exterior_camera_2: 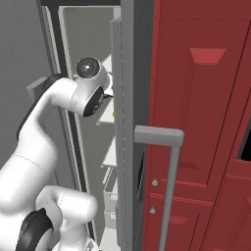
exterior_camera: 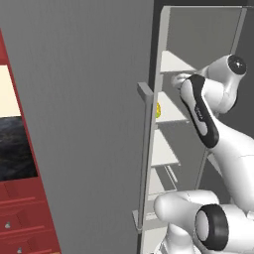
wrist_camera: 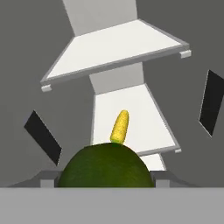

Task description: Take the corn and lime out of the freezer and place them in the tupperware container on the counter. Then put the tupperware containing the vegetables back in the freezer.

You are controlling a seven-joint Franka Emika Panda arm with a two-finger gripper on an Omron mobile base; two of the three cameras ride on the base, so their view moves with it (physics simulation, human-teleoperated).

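Arm reached into the open freezer, lime seated at the gripper.

Pale shelves are stacked inside grey walls, with open space left between tiers. In the hand view the lime is seen between the two grey finger bases, seemingly pinched, though contact cannot be confirmed; the corn is laid on the shelf beyond. From the left base view, the corn is glimpsed behind the door edge, on a freezer shelf.
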